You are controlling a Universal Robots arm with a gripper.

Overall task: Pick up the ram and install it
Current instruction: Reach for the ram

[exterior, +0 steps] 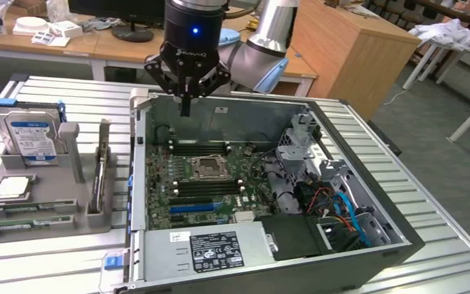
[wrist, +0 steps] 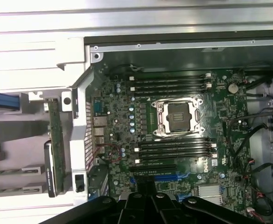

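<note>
Tool: the tool (exterior: 185,105) hangs with its fingers pressed together and nothing between them. Its tips sit above the motherboard in the open case, clear of every part.
Ram: the ram (exterior: 102,168) stands on its long edge in a slot of the grey holder (exterior: 46,214). It is on the exterior view's left, along the holder's front and well apart from the tool.
Why it stands so: on edge, the stick's upper rim is exposed along its length. That likely offers two flat faces for fingers closing from above.
Holder's other parts: a hard drive (exterior: 26,138) stands upright at the back and a CPU chip (exterior: 12,187) lies flat in its recess. An expansion card stands upright near the case wall.
Case: the computer case (exterior: 382,236) lies on its side on the slatted desk (exterior: 46,263) with its open face up. The motherboard (exterior: 218,184) therefore faces the tool, and the slots can be reached from straight above.
Memory slots: two banks of black memory slots (wrist: 171,84) flank the CPU socket (wrist: 178,116). None appears to carry a stick.
Arm pose: the wrist is vertical and the tool points straight down. The silver forearm (exterior: 271,27) rises behind it toward the exterior view's right.
Task standing: by my reading, the pick-up is not yet made and nothing is installed.
</note>
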